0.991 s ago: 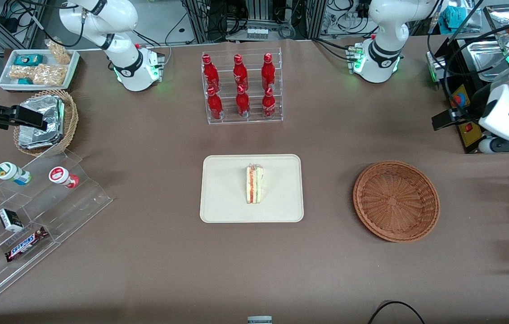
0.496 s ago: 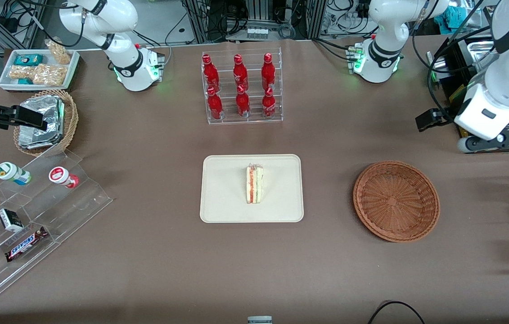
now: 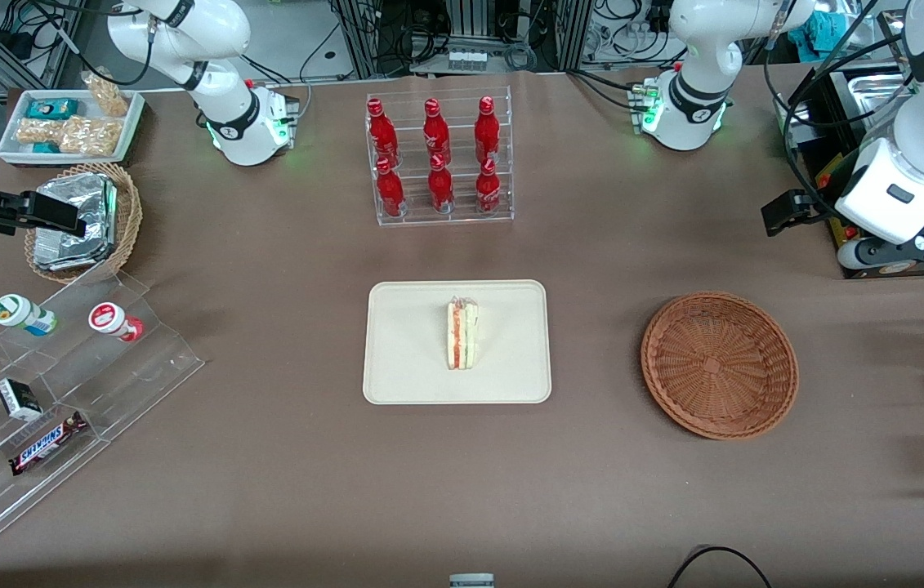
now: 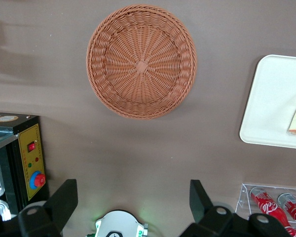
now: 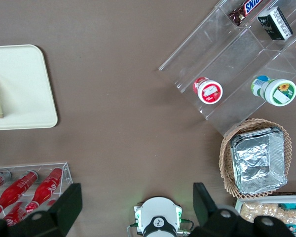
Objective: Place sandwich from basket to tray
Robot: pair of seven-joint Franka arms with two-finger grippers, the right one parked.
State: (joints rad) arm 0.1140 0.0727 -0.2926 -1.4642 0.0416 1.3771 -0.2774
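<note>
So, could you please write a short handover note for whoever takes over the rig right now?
Tool: open, holding nothing, raised at the working arm's end of the table, farther from the front camera than the basket.
Sandwich: lying on the tray, about mid-tray, nothing touching it.
Basket: holds nothing, sits beside the tray toward the working arm's end.
Done: the sandwich is out of the basket and on the tray.
Left: nothing for the move itself; at most, park the arm.
</note>
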